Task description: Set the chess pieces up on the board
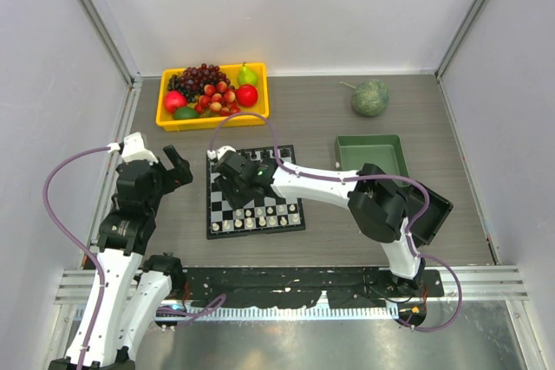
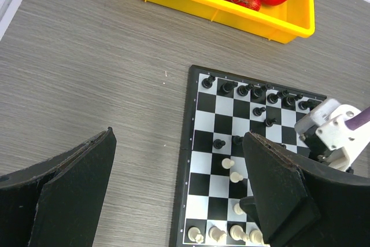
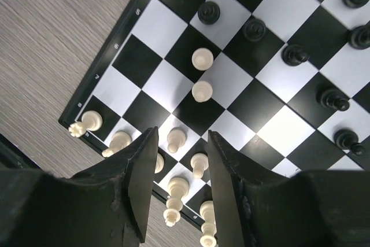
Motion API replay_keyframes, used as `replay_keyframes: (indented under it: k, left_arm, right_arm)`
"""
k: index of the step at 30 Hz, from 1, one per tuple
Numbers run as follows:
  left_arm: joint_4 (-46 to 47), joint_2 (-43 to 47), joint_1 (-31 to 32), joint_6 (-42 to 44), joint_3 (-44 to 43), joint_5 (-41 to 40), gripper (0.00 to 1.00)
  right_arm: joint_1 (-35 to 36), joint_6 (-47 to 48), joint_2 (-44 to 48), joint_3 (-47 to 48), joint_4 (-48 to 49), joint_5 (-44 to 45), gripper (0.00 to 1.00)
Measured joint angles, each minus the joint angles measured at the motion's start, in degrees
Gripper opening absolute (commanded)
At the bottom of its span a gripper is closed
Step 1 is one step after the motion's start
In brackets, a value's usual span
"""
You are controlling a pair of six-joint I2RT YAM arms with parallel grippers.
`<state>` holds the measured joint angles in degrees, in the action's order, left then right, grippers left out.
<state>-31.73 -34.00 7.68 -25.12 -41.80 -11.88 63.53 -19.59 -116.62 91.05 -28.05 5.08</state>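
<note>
The board [image 1: 298, 217] lies mid-table with black pieces [image 2: 250, 91] along its far rows and cream-white pieces [image 1: 251, 219] near its front. My right gripper [image 1: 232, 176] hovers over the board's left half, open and empty; its view shows the fingertips [image 3: 144, 160] above white pieces [image 3: 176, 139], with two white pawns [image 3: 201, 91] further out and black pawns [image 3: 208, 12] beyond. My left gripper [image 1: 170, 165] is open and empty above the bare table left of the board [image 2: 188, 160].
A yellow tray [image 1: 212, 120] of fruit stands behind the board. A green tray [image 1: 373, 155] sits right of the board, partly under my right arm. A green melon-like fruit [image 1: 369, 97] lies at the back right.
</note>
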Motion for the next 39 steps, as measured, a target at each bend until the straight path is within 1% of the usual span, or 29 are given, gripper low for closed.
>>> replay_keyframes:
  k: [7, 13, 20, 29, 38, 39]
  left_arm:
    - [0.0, 0.3, -0.2, 0.1, 0.0, 0.0, 0.99]
    - [0.0, 0.5, -0.2, 0.2, 0.0, -0.1, 0.99]
    - [0.0, 0.5, -0.2, 0.3, 0.0, -0.1, 0.99]
    - [0.0, 0.5, -0.2, 0.3, 0.0, -0.1, 0.99]
    - [0.0, 0.5, -0.3, 0.3, 0.0, -0.1, 0.99]
    - [0.0, 0.5, -0.3, 0.3, 0.0, -0.1, 0.99]
  right_arm:
    - [-0.8, 0.2, -0.2, 3.8, -0.5, 0.6, 0.46]
    - [-1.5, 0.3, -3.3, 7.0, -0.8, 0.6, 0.44]
    - [-1.8, 0.4, -5.8, 7.3, -1.2, 0.5, 0.41]
    - [-1.8, 0.4, -6.6, 7.4, -1.7, 0.2, 0.29]
    - [-1.8, 0.9, -6.6, 7.6, -1.9, 0.2, 0.29]
    - [-1.8, 0.9, -6.7, 7.8, -1.9, 0.1, 0.28]
